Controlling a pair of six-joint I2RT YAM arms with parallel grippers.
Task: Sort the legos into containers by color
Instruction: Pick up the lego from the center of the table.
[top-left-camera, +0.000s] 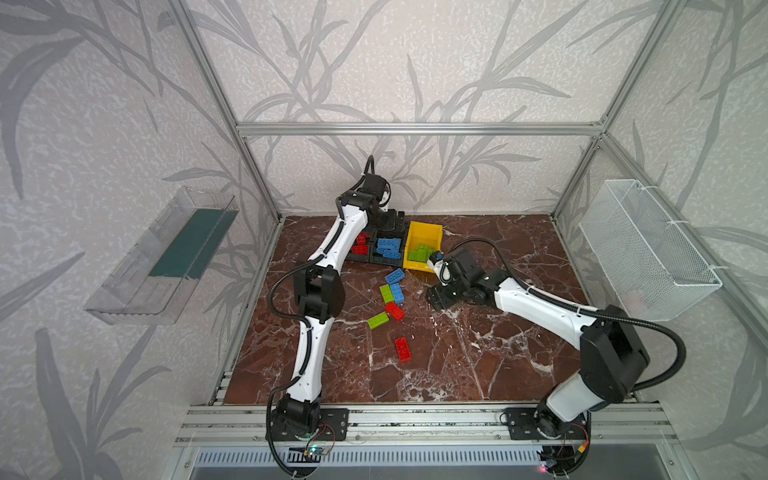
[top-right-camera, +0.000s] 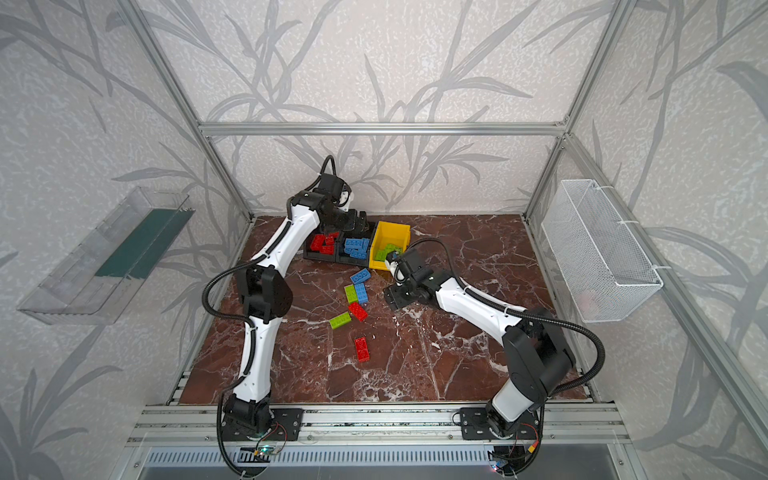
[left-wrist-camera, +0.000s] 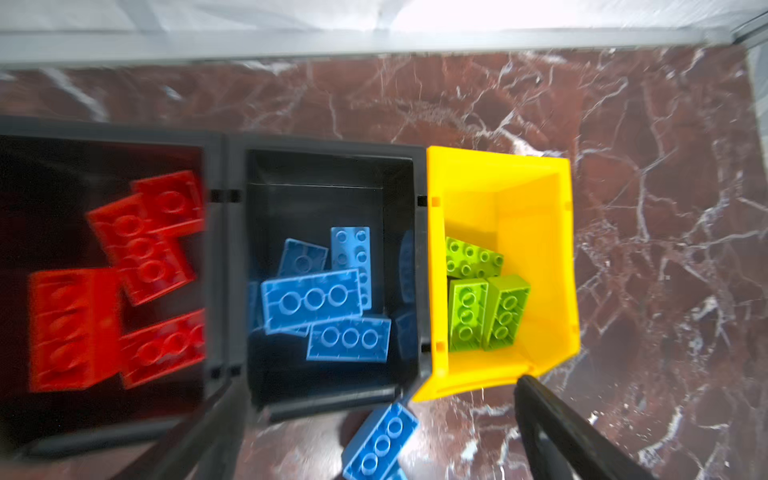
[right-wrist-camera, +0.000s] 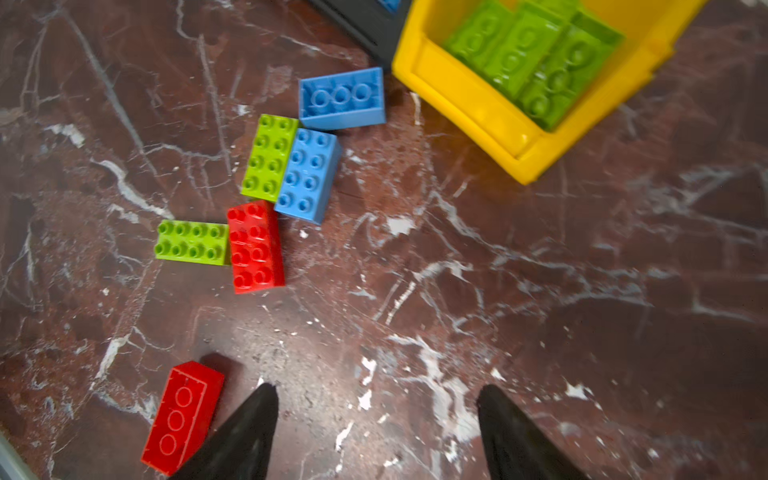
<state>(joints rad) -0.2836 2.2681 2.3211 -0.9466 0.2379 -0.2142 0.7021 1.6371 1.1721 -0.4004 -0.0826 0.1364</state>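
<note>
Left fingers (left-wrist-camera: 557, 432) hang wide and empty over the bins (left-wrist-camera: 434, 232); right fingers (right-wrist-camera: 245, 436) also stand apart, empty, above the bench (right-wrist-camera: 540, 291). Six legos (right-wrist-camera: 307, 174) lie loose there, others are sorted. They look light, hard, glossy plastic; best taken across the long smooth sides, not the studs.

A: Shells of the left arm (top-left-camera: 309, 353) and right arm (top-left-camera: 536, 297)?
B: Glossy white tapered link covers between boxy matte-black joint housings (top-left-camera: 318, 291).
A: Cabling and mounts?
B: Black ribbed hose (top-left-camera: 683, 353) loops outside each arm; flat black bolted base plates (top-left-camera: 337, 422). Right hand (right-wrist-camera: 377, 388): black wedge-shaped fingers (right-wrist-camera: 249, 428).
</note>
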